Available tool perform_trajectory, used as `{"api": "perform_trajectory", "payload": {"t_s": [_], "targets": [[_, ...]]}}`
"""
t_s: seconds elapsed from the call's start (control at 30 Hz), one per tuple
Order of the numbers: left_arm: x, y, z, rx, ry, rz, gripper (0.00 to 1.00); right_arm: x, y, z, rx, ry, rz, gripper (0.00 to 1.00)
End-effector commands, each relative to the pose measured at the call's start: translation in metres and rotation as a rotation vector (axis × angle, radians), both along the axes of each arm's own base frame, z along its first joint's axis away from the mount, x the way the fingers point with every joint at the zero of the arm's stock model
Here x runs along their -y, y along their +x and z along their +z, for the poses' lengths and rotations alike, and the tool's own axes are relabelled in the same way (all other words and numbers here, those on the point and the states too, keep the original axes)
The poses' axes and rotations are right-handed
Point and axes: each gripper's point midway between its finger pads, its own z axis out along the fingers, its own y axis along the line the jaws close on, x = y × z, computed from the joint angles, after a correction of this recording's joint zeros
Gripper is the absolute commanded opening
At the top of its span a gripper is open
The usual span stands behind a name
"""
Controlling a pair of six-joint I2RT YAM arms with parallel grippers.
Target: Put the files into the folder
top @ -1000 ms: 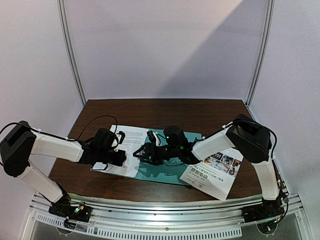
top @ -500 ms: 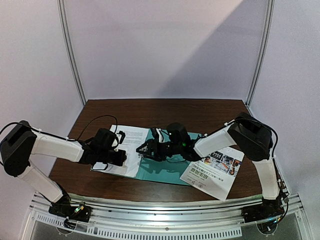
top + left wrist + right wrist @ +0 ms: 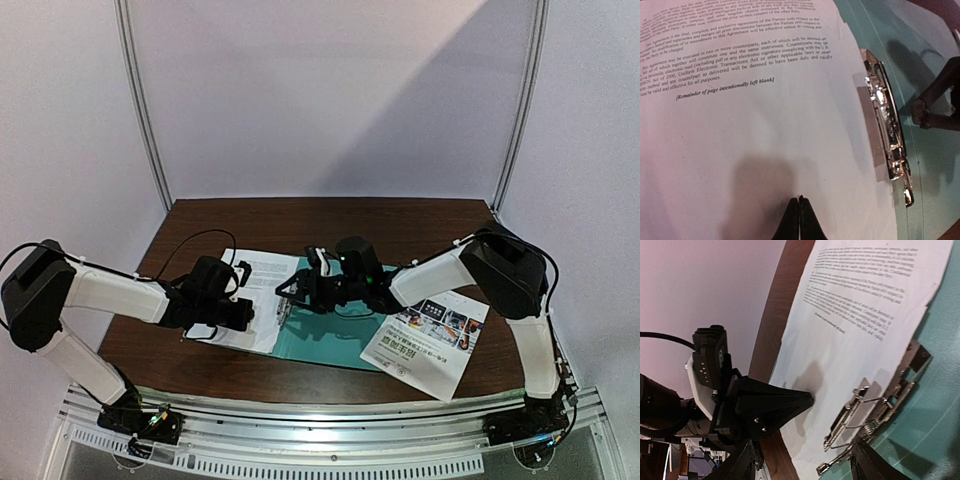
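Currently the text sheet (image 3: 765,125) is pressed onto the folder (image 3: 932,167) by the closed left gripper (image 3: 799,215). The clip (image 3: 885,125) is flanked by the spread right gripper (image 3: 805,452). The sheet's edge could be creased if the clip slips shut.

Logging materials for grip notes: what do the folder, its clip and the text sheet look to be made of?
The folder is probably thin plastic: matte teal, flat, even in colour. The clip looks like polished, chrome-like metal, with bright mirror glints along its bar. The text sheet looks like plain matte white paper with black print, its edge lying slightly wavy.
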Motion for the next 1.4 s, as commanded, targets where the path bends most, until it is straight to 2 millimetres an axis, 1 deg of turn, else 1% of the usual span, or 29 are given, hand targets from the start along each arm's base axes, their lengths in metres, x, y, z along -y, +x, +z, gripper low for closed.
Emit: {"api": "perform_trajectory", "payload": {"t_s": [0.0,0.07,0.17,0.2,0.3,0.47,0.63,0.9,1.07,1.37], "targets": [[-0.001,-0.01,-0.014,-0.041,0.05,-0.023,0.03,0.018,0.009,0.007,0.035,-0.098,-0.048,0.65],[-0.002,-0.01,-0.014,-0.043,0.052,-0.022,0.03,0.024,0.002,0.005,0.02,-0.11,-0.045,0.66],[-0.002,-0.011,-0.015,-0.044,0.052,-0.022,0.03,0.026,-0.012,0.004,-0.003,-0.119,-0.032,0.69],[-0.001,-0.011,-0.015,-0.044,0.053,-0.024,0.03,0.023,-0.02,0.006,-0.007,-0.116,-0.02,0.7],[-0.001,-0.01,-0.014,-0.043,0.053,-0.023,0.03,0.019,-0.032,0.004,-0.039,-0.113,-0.009,0.72],[-0.001,-0.01,-0.015,-0.045,0.055,-0.024,0.03,0.01,-0.043,-0.004,-0.079,-0.108,0.003,0.74],[-0.001,-0.01,-0.015,-0.043,0.055,-0.023,0.03,-0.002,-0.049,-0.012,-0.107,-0.094,0.025,0.74],[-0.001,-0.011,-0.016,-0.043,0.056,-0.024,0.02,-0.011,-0.051,-0.025,-0.135,-0.102,0.031,0.75],[0.0,-0.011,-0.015,-0.042,0.056,-0.026,0.03,-0.018,-0.052,-0.026,-0.14,-0.082,0.043,0.75],[0.0,-0.011,-0.015,-0.041,0.056,-0.028,0.02,-0.029,-0.052,-0.019,-0.137,-0.027,0.065,0.75]]}}
